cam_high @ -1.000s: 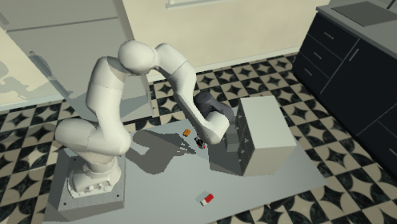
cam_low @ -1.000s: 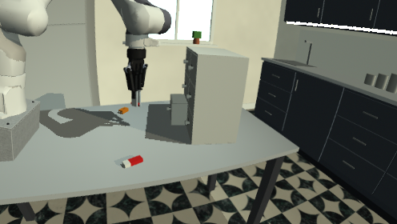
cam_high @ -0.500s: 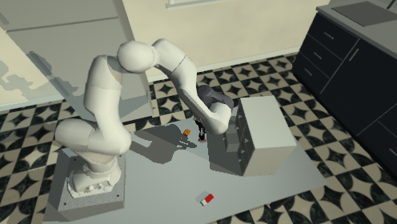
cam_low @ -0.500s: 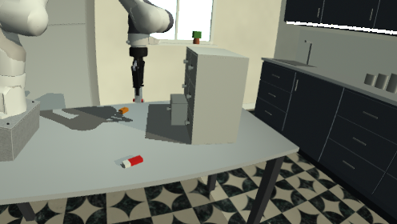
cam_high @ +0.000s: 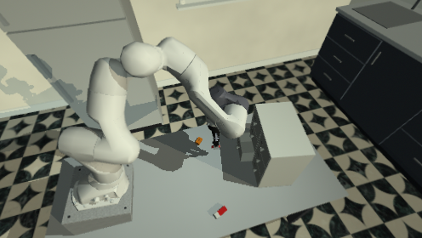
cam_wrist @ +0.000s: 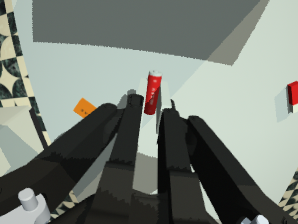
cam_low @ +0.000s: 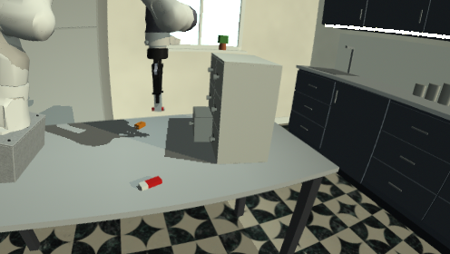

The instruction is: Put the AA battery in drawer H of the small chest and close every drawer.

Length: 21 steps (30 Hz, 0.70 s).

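Note:
The AA battery (cam_wrist: 153,86), a red cylinder with a pale end, is between the fingertips of my gripper (cam_high: 215,145) (cam_low: 158,108) (cam_wrist: 152,91). The gripper is shut on it and holds it above the table, in front of the chest. The small pale chest (cam_high: 286,127) (cam_low: 247,109) stands upright with its drawer fronts towards the arm. One grey drawer (cam_high: 247,154) (cam_low: 202,127), low in the column farther from the exterior camera, sticks out of the front. The other drawer fronts look flush. The drawer letters cannot be read.
A small orange block (cam_high: 199,140) (cam_low: 140,125) (cam_wrist: 84,108) lies on the table (cam_high: 170,200) (cam_low: 91,190) near the gripper, on the arm base's side. A red and white block (cam_high: 220,211) (cam_low: 151,182) (cam_wrist: 293,94) lies nearer the exterior camera.

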Tool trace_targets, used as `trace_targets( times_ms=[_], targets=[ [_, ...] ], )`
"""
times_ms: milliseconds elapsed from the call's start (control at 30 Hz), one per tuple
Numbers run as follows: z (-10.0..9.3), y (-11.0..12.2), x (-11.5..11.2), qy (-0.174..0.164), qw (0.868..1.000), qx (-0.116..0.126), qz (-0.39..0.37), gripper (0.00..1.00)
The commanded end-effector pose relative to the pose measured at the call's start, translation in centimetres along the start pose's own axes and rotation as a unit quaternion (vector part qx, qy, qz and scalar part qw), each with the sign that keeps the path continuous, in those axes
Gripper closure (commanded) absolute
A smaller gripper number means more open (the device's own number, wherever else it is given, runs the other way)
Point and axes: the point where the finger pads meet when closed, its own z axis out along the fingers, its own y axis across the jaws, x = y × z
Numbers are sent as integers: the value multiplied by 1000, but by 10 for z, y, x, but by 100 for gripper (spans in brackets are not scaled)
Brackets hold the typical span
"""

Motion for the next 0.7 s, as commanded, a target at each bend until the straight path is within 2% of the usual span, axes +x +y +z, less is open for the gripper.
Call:
trace_targets(
  times_ms=[0,367,667],
  targets=[
    [-12,1,-1,-2,1000,-1,-10,94],
    [-17,1,-1,0,1000,-1,-10,94],
    [-17,0,0,33,999,-1,-10,94]
  ],
)
